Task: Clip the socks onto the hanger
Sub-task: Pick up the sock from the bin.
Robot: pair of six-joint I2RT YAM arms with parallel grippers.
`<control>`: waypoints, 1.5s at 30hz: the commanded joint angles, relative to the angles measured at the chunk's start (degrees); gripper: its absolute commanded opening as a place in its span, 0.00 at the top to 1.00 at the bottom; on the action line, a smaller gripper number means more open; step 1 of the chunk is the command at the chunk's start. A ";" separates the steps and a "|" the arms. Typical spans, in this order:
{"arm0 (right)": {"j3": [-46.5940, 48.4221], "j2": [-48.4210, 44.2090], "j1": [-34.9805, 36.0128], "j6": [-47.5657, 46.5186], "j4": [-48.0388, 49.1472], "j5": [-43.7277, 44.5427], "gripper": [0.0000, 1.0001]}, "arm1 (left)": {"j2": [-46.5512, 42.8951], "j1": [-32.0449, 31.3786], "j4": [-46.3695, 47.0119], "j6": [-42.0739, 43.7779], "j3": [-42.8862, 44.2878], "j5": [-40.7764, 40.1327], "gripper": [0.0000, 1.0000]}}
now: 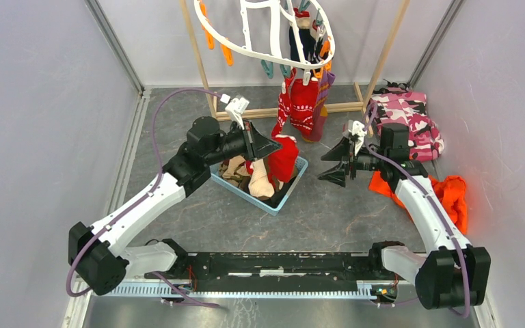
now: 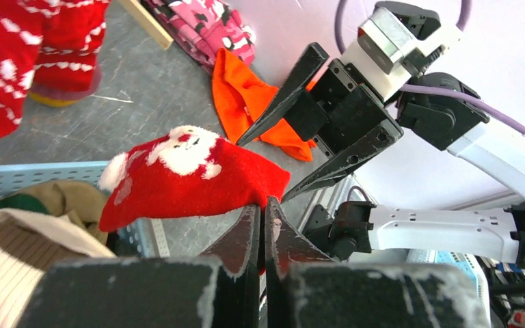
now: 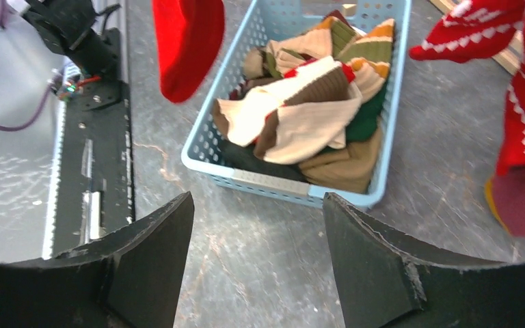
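Left gripper (image 1: 277, 144) is pinching shut on a red Santa-patterned fabric sock (image 1: 285, 162) above the light blue plastic basket (image 1: 292, 188); right gripper (image 1: 321, 169) is hovering wide open, empty.

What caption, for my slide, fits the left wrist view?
Left gripper shut on red Santa-print fabric sock above blue plastic basket; right gripper open.

Blue basket (image 3: 273, 183); orange cloth (image 1: 451, 195) (crumpled)
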 commanded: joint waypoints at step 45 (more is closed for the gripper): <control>-3.09 5.73 9.53 97.56 68.61 7.49 0.46 | 8.09 -5.95 21.64 -2.29 -5.86 7.78 0.98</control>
